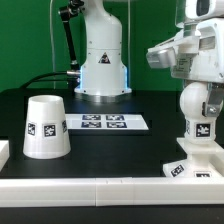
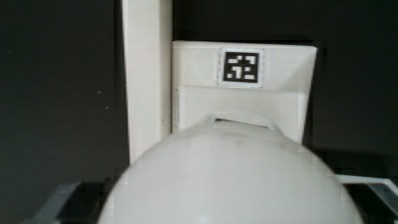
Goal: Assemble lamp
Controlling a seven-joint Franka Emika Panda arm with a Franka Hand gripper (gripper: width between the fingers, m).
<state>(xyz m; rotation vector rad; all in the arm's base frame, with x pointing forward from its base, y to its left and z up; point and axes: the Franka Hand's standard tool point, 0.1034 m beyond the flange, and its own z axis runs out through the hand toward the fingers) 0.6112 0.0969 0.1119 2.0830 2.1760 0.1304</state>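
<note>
The white bulb [image 1: 196, 112] stands upright on the flat square base [image 1: 192, 160] at the exterior view's right, with its tagged stem down. My gripper [image 1: 198, 98] is shut on the bulb's round head from above. In the wrist view the bulb head [image 2: 221, 165] fills the foreground between my dark fingers [image 2: 71, 203]. The base [image 2: 246, 95] with its tag lies beyond it. The tapered shade [image 1: 45, 126] stands alone, wide end down, at the exterior view's left.
The marker board [image 1: 103, 122] lies at the table's middle back, in front of the robot's pedestal [image 1: 101, 75]. A white rail [image 1: 90, 187] runs along the front edge and shows beside the base in the wrist view [image 2: 144, 70].
</note>
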